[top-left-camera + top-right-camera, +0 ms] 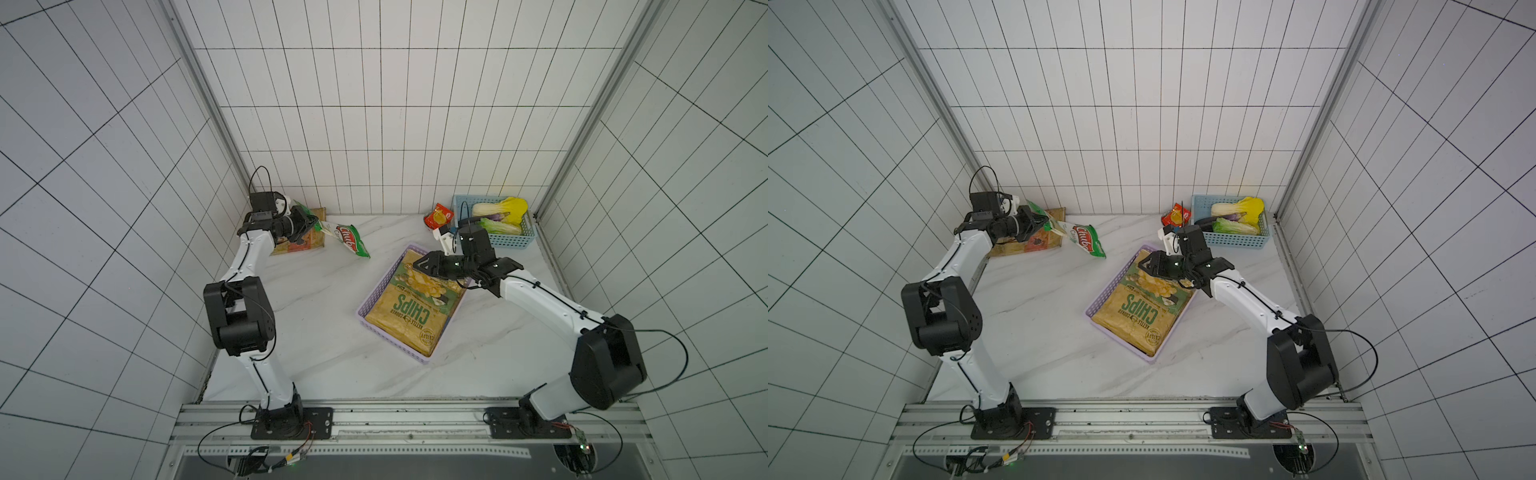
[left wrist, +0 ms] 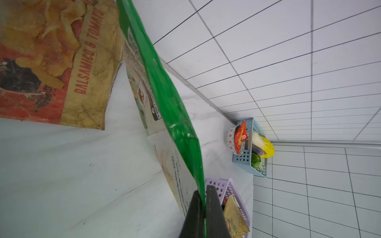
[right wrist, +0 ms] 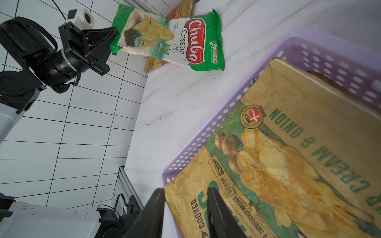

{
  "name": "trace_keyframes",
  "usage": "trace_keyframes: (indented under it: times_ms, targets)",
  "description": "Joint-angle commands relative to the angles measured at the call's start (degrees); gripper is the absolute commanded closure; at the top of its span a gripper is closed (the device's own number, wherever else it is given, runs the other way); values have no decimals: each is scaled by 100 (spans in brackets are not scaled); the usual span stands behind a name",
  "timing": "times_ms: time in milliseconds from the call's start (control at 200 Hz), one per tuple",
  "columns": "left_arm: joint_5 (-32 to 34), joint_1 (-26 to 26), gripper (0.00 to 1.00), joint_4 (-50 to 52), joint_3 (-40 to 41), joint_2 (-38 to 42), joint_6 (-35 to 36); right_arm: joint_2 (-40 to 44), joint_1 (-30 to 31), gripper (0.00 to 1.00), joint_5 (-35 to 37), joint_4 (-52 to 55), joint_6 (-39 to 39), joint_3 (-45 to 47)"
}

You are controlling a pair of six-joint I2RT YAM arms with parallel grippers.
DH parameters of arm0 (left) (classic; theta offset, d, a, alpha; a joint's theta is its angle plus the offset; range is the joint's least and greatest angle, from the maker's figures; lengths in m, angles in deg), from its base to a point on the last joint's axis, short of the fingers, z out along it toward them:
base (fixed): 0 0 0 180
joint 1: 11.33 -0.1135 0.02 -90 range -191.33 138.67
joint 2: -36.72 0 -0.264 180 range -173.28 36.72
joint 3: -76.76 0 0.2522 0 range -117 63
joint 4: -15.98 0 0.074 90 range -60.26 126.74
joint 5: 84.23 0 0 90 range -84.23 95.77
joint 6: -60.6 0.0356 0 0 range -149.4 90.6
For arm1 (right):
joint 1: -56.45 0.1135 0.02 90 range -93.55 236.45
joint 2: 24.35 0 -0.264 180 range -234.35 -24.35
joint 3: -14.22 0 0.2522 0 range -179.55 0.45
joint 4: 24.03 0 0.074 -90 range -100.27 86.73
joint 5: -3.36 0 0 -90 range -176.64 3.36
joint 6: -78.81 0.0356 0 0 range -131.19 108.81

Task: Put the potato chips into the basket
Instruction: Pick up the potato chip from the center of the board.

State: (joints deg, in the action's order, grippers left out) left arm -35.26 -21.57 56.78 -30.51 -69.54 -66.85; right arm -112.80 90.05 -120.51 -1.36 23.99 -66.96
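Transfer of chip bags, one bag in carriage. Top views: my left gripper (image 1: 313, 224) was closed tight on the top seam of the green-and-white cassava chip bag (image 1: 348, 242), which hung slanted over the white marble table (image 1: 316, 324), well apart from the shallow lilac perforated plastic basket (image 1: 384, 279). A tan kettle-cooked CHIPS bag (image 1: 409, 318) lay flat inside that basket; a tan-and-red balsamico chip bag (image 1: 301, 245) lay in the far corner beneath my left wrist. My left arm (image 1: 249, 253) was folded at the elbow, forearm reaching toward the back wall; my right arm (image 1: 540, 299) stretched low over the basket's far end. Left wrist view: both fingers (image 2: 214, 206) pinched the green seam with no gap. Right wrist view: my right gripper (image 3: 185, 191) stood partly open over the tan bag's corner, gripping nothing. For a clean carry, I judged, the hanging bag should clear the basket wall before release, and the right gripper should be out of the way.
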Motion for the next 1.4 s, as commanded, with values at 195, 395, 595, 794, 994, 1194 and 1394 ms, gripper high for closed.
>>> trace_keyframes:
  times_ms: [195,395,595,794,994,1194,1394]
  targets:
    - [-181,242,100,-362,-332,1513,282,-231,195,62,-212,-91,-6,-472]
    - [136,596,100,-378,-170,2388,57,-86,206,60,-227,-168,-73,-295]
    - [75,1024,100,-215,-446,2642,-307,296,200,59,-533,-963,90,291]
    - [692,1755,100,-222,-750,2378,-168,1253,-218,59,182,-429,-109,746]
    - [1440,2688,100,-348,-990,1853,45,2572,-837,59,935,576,-472,1145]
    - [1905,3467,100,-381,-1378,1219,71,3406,-1286,58,1189,1517,-846,1325]
    - [2374,4089,100,-401,-1612,801,98,3826,-1520,59,1312,1906,-952,1542]
